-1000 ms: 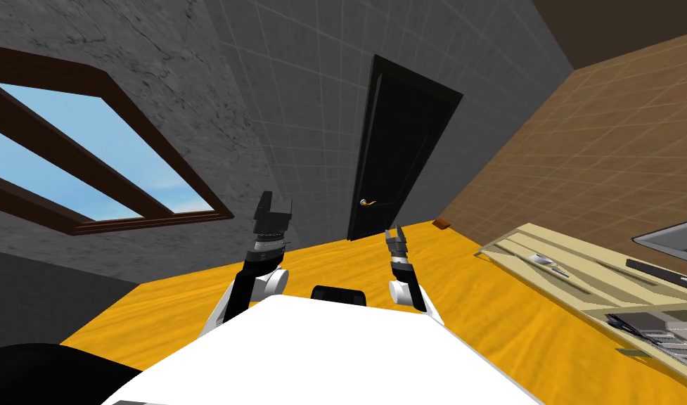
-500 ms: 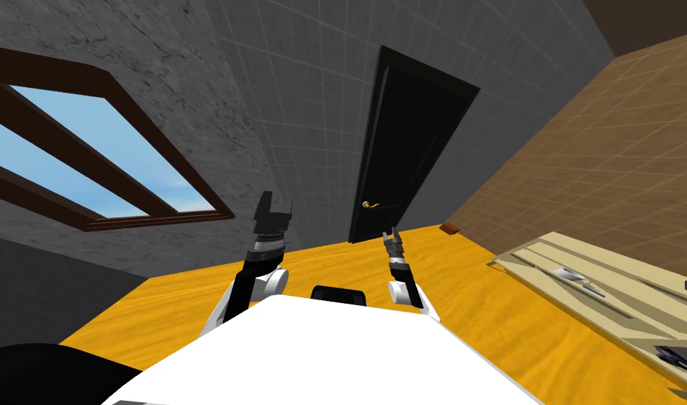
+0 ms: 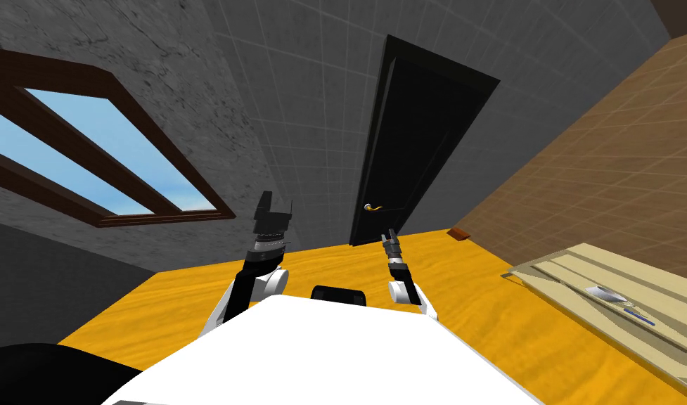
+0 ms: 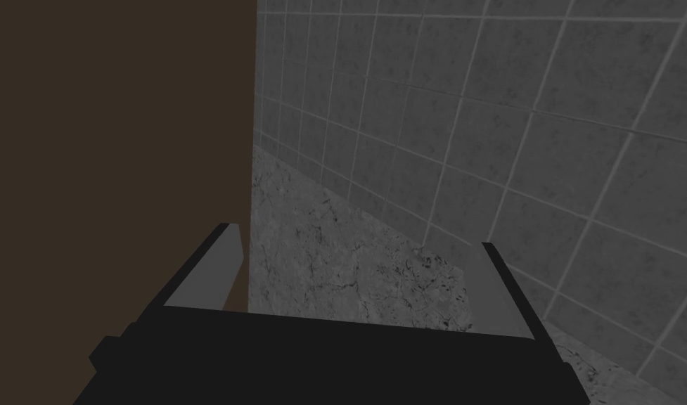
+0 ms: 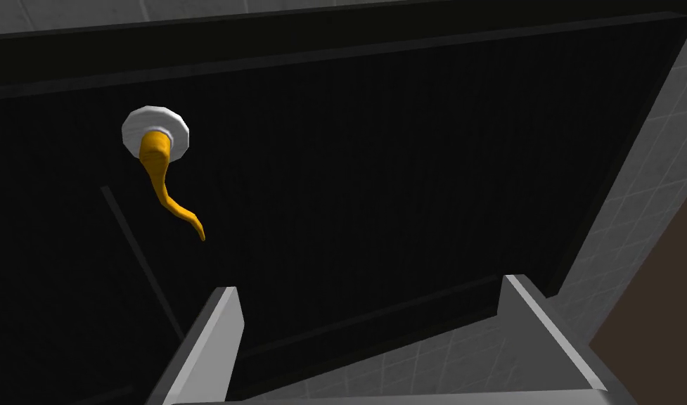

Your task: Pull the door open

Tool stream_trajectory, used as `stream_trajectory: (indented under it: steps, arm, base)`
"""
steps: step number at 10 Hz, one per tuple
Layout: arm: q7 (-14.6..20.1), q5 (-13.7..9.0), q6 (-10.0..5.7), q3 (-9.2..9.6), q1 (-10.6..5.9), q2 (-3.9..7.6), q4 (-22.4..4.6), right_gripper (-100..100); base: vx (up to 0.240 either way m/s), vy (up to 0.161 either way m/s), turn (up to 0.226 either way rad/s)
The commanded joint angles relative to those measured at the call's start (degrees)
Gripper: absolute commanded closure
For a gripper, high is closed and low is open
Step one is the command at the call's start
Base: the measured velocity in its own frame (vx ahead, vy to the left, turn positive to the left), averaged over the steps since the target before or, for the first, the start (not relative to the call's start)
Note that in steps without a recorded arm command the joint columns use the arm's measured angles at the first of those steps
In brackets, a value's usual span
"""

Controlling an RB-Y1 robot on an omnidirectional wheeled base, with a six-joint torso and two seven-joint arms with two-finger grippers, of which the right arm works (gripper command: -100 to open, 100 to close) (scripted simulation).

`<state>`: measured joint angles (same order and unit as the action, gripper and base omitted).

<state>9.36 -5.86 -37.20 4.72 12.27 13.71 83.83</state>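
Both tools gape, left tool (image 3: pixel 273 211) idle; right tool (image 5: pixel 370 288) draws nearer the shut door (image 3: pixel 422 140), handle (image 5: pixel 159 169) at its eleven o'clock.

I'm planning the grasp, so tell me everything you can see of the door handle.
The door handle is a slim orange-gold lever, curved and tapering to a point, on a round white rose, set on the black door near one side edge. Nothing touches it: the right tool is open and short of it, the lever lying beyond and off to one finger's side.
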Motion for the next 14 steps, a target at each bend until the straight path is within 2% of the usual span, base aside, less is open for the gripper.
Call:
stream_trajectory:
  steps: [1,11,12,13,14]
  arm:
    - [0.0,-0.3,0.05,0.28,-0.99,0.68,-2.0,-100]
    - [0.1,-1.7,-1.01,2.22,-6.03,4.18,-14.4,-100]
    - [0.1,-2.0,-1.2,2.56,-6.92,4.78,-16.6,-100]
    - [0.1,-2.0,-1.2,2.56,-6.92,4.78,-16.6,-100]
    - [0.1,-2.1,-1.29,2.73,-7.36,5.08,-17.7,-100]
  base:
    - [0.091,-0.041,0.075]
    - [0.089,-0.044,0.074]
    - [0.109,-0.048,0.099]
    - [0.091,-0.048,0.065]
    - [0.063,-0.053,0.04]
